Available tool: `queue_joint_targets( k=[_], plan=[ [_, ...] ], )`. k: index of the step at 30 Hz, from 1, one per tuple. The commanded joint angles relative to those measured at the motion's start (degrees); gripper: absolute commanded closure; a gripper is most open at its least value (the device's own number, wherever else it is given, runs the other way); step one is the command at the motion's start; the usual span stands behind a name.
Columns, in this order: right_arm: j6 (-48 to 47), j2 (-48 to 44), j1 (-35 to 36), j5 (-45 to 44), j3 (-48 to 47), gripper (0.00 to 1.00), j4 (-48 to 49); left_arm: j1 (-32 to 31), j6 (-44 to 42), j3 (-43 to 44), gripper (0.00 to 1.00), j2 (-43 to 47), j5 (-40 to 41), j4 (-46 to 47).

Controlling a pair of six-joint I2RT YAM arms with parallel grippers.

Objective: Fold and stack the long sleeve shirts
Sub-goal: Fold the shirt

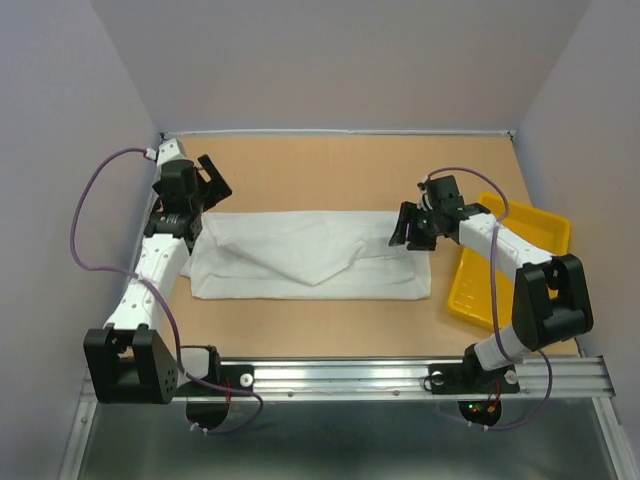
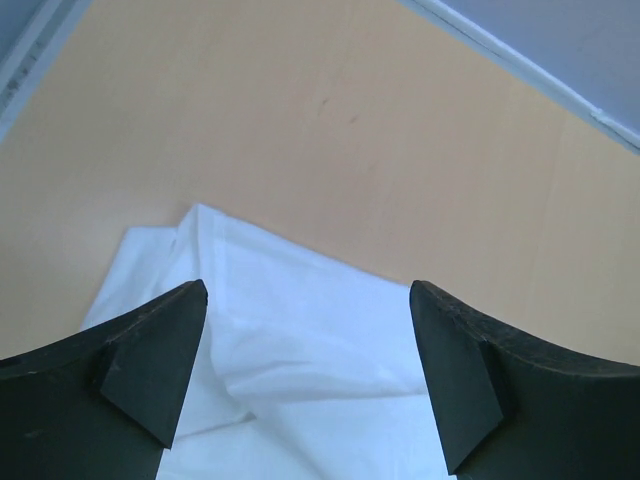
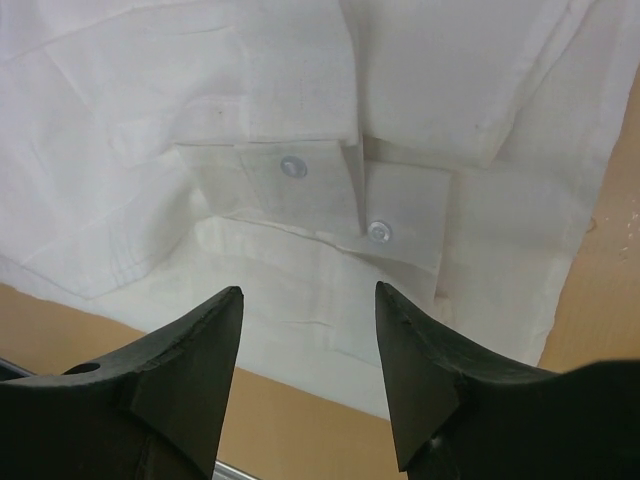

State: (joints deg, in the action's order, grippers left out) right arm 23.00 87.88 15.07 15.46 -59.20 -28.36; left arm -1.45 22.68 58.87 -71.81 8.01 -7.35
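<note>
**White shirt part-folded on the bench, both pincers released and empty**

The long sleeve shirt (image 1: 310, 262) lies as one long band at mid-bench (image 1: 330, 170), between the arms. The left pincer (image 1: 208, 180) hangs spread over the shirt's left end and the right pincer (image 1: 408, 228) over its right end, just beside the yellow tray (image 1: 535, 225). By the look of it, the lengthwise folds are done, while the cross folds and stacking remain. Only the right wrist view shows the two buttons (image 3: 293, 166) on a tucked-in cuff; only the overhead view shows the whole band.
</note>
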Motion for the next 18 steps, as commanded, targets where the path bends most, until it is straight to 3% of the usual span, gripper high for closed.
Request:
queue_joint_targets(
  k=[1, 9, 18],
  plan=[
    [6.42, -4.20, 0.22, -1.40, 3.82, 0.41, 11.47, -0.83, 3.86, -7.69, 0.07, 3.94, -1.94, -1.97],
    [14.60, -2.19, 0.22, -3.86, 7.52, 0.45, 19.30, -2.50, 2.55, -13.69, 0.08, 2.91, -4.14, -1.08],
    [14.44, 2.73, 0.22, -5.71, 8.31, 0.47, 23.26, -2.59, 2.02, -13.43, 0.08, 1.85, -4.41, -1.08]
  ],
)
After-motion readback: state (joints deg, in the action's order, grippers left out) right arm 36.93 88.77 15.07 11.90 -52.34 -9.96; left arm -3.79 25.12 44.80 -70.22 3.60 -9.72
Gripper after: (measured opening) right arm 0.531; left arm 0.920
